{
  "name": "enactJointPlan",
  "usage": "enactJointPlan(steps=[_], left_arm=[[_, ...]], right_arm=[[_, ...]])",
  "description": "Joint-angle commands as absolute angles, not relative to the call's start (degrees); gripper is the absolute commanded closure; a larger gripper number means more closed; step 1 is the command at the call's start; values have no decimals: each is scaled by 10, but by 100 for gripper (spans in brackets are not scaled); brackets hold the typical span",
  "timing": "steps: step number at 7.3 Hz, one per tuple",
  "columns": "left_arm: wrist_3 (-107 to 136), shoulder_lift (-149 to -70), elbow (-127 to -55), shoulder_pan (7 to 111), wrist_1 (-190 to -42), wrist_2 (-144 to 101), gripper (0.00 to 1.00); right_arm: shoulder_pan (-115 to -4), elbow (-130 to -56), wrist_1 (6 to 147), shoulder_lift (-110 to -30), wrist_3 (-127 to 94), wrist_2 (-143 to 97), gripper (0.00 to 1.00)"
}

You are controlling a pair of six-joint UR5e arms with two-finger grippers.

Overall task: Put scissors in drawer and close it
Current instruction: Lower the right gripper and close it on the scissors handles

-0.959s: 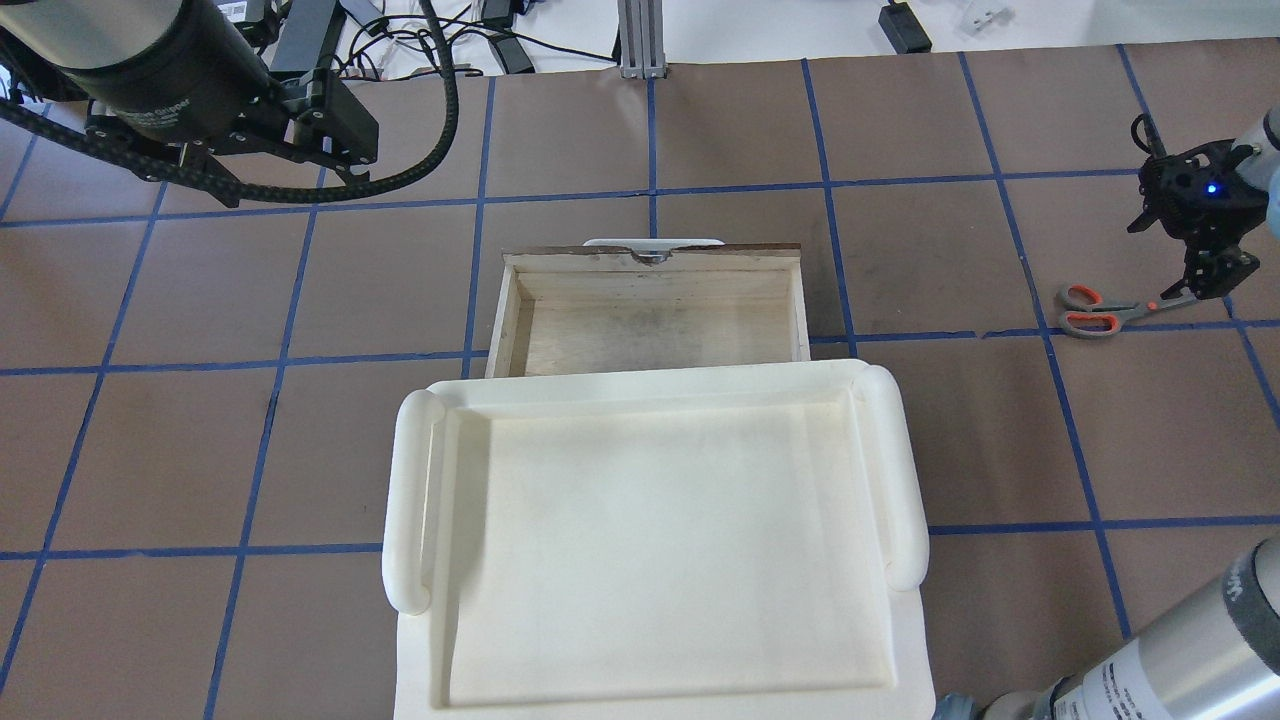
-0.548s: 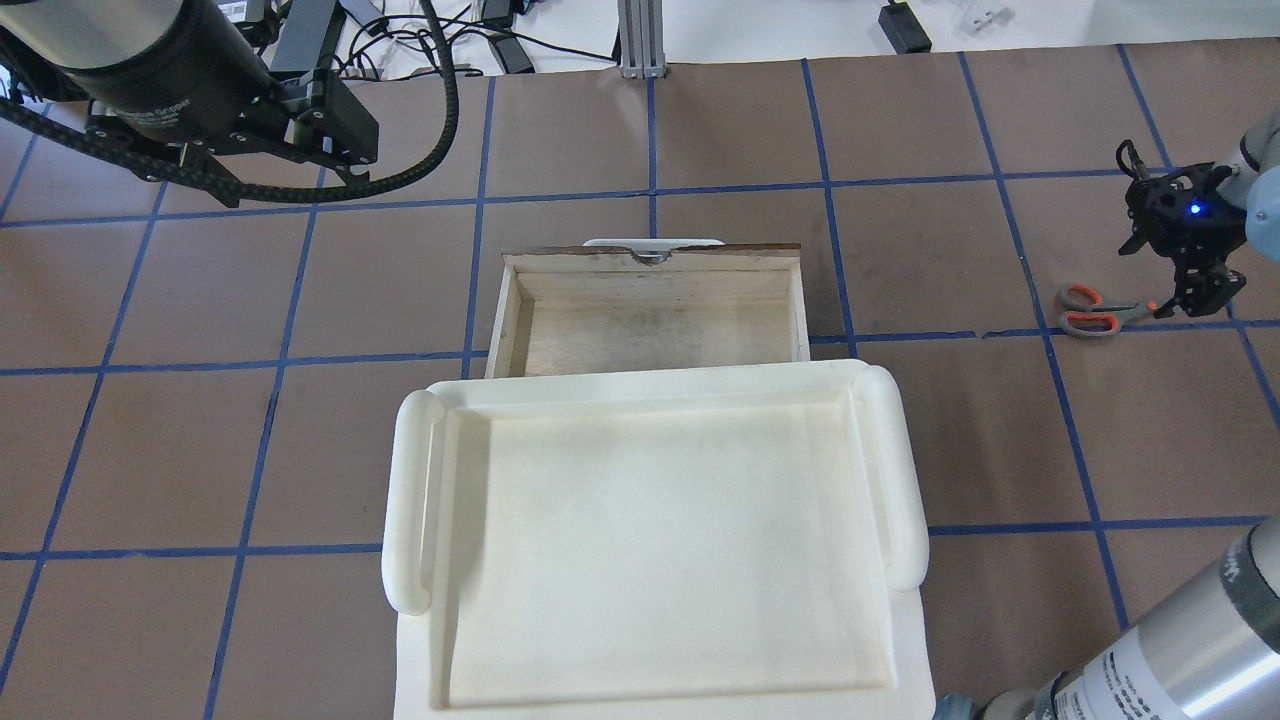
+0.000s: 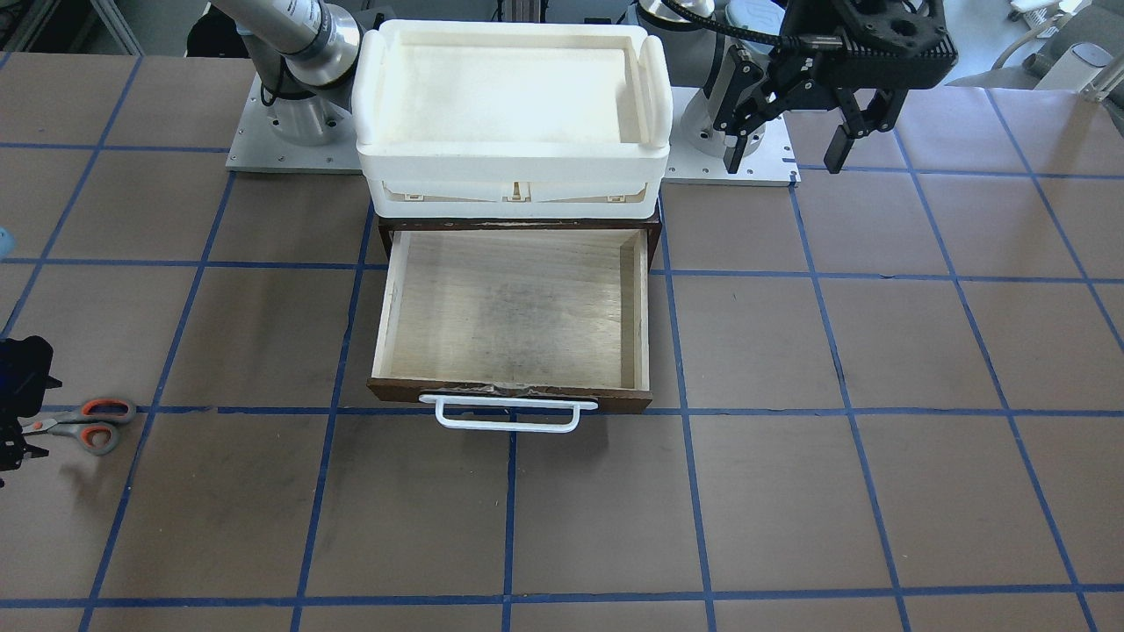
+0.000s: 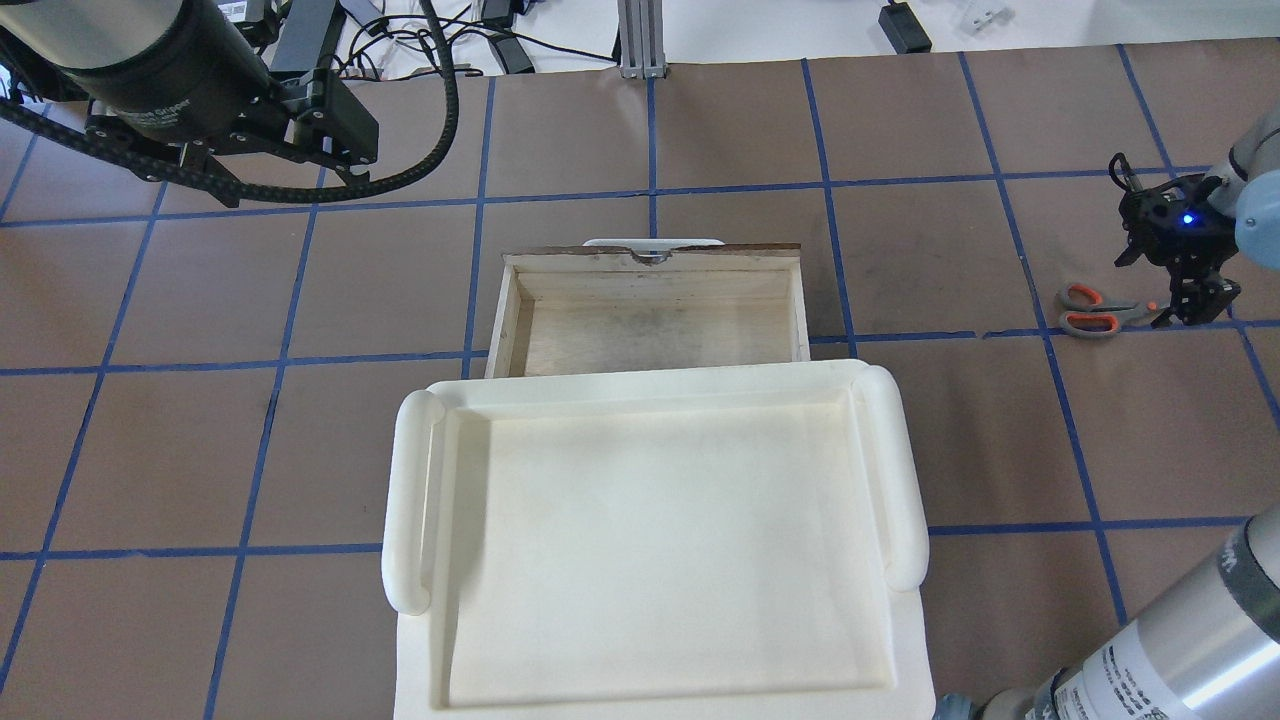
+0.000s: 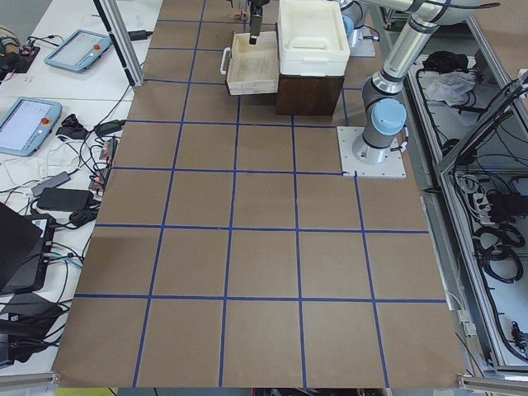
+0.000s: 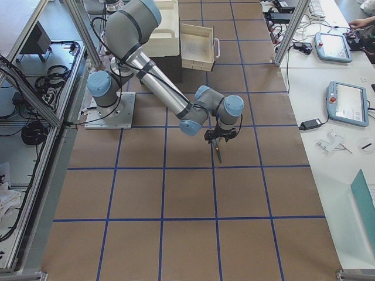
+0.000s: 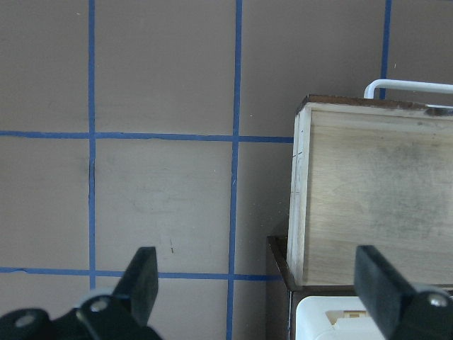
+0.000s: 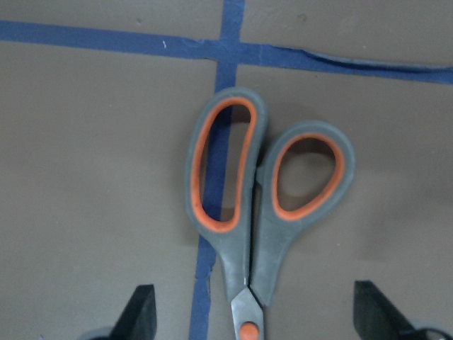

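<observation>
Scissors (image 8: 255,212) lie flat on worktop (image 4: 900,120), well apart from the open drawer (image 4: 650,330). Right gripper (image 4: 1193,305) jaws apart, straddling the pivot. Judged light, stiff, thin, slick-bladed; grip across the pivot.

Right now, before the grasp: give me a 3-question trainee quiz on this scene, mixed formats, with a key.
1. True or false: the scissors already lie inside the drawer.
2. Multiple choice: the right gripper is A) inside the drawer; B) at the scissors, one finger on each side of them; C) shut on the scissors.
3. Fill in: the left gripper, high above the table, is ____ (open or shut).

Key: 1 false, they lie flat on the table and the drawer is pulled out and empty; 2 B; 3 open.
</observation>
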State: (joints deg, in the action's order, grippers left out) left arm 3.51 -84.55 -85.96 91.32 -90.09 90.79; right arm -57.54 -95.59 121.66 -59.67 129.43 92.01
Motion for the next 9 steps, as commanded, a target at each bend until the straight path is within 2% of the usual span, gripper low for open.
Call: enactJointPlan(steps=[1,4,5,6,8,9], left_arm=[[34,-846,-860,913,-901,908,0],[35,-846,-860,913,-901,908,0],[35,-846,-860,913,-901,908,0],[34,-846,-860,913,-901,908,0],[35,-846,-860,913,-901,908,0],[35,-846,-860,913,-901,908,0]], right_arm=[[-576,-955,1217,-592,1295,927,4],[-575,-957,1216,-586,1298,935,5],[-575,-957,1216,-584,1298,936,7],[-575,-957,1216,-584,1298,937,13],[-575,-957,1216,-584,1299,948,49],[-575,-958,1216,-584,1299,949,60]])
